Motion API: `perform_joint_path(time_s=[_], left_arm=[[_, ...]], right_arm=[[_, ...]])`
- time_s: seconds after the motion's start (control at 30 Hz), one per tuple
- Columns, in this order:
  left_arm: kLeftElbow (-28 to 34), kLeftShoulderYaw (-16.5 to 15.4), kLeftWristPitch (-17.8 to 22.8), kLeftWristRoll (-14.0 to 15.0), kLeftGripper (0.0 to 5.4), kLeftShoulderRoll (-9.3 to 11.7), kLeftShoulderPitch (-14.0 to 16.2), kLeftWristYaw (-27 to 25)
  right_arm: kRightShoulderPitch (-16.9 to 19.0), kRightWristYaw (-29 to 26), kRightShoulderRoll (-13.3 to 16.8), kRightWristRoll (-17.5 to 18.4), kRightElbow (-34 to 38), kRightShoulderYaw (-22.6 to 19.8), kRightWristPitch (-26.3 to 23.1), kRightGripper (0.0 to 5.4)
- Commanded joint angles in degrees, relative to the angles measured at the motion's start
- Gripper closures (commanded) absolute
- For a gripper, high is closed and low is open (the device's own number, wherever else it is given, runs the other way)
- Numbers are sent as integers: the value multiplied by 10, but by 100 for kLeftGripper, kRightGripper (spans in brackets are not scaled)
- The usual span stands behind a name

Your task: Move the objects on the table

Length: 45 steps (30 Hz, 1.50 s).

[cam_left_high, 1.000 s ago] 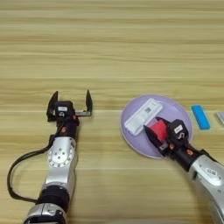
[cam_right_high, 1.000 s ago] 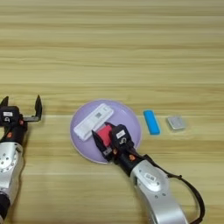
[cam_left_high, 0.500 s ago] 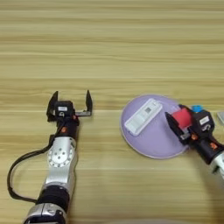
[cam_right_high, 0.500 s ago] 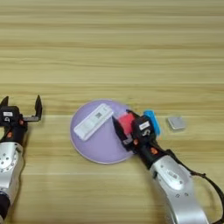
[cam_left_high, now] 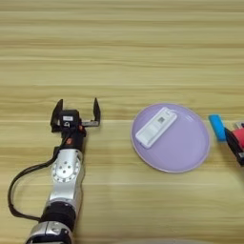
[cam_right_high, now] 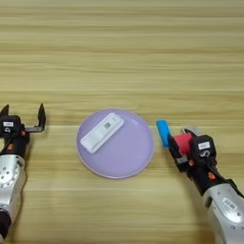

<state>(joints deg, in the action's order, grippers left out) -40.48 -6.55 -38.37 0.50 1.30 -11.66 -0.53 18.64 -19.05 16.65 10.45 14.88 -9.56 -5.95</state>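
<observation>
- Right pincer (cam_right_high: 183, 143), clenched on the red cube (cam_right_high: 182, 141), has carried it off the lilac plate (cam_right_high: 138, 162), now right of it.
- Left pincer (cam_left_high: 76, 114) idles spread, left of the plate.

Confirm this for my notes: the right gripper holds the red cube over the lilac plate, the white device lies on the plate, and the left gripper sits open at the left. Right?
One thing is off. The right gripper holds the red cube off the lilac plate, to its right beside the blue bar, as the right eye view shows. The white device does lie on the plate, and the left gripper sits open at the left.
</observation>
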Motion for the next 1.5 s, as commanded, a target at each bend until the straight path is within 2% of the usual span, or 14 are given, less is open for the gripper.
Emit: perform_joint_path(time_s=[0.03, 0.3, 0.73, 0.77, 0.83, 1.5], left_arm=[[-8, 0, -1, 2, 0, 0, -8, 3], [-5, 0, -1, 2, 0, 1, -6, 3], [-3, 0, 0, 2, 0, 1, -4, 2], [-3, 0, 0, 2, 0, 2, -5, 2], [-4, 0, 0, 2, 0, 2, -5, 2], [-3, 0, 0, 1, 0, 2, -5, 3]], right_arm=[[-15, 1, -3, 0, -39, -4, 14, 316], [-25, -2, -3, -2, -81, -1, 31, 316], [-24, -1, -3, -3, -81, 2, 33, 316], [-24, -1, -3, -3, -81, 2, 33, 280], [-24, 0, -4, -3, -81, 2, 34, 272], [-18, 5, -3, 6, -30, -12, 35, 32]])
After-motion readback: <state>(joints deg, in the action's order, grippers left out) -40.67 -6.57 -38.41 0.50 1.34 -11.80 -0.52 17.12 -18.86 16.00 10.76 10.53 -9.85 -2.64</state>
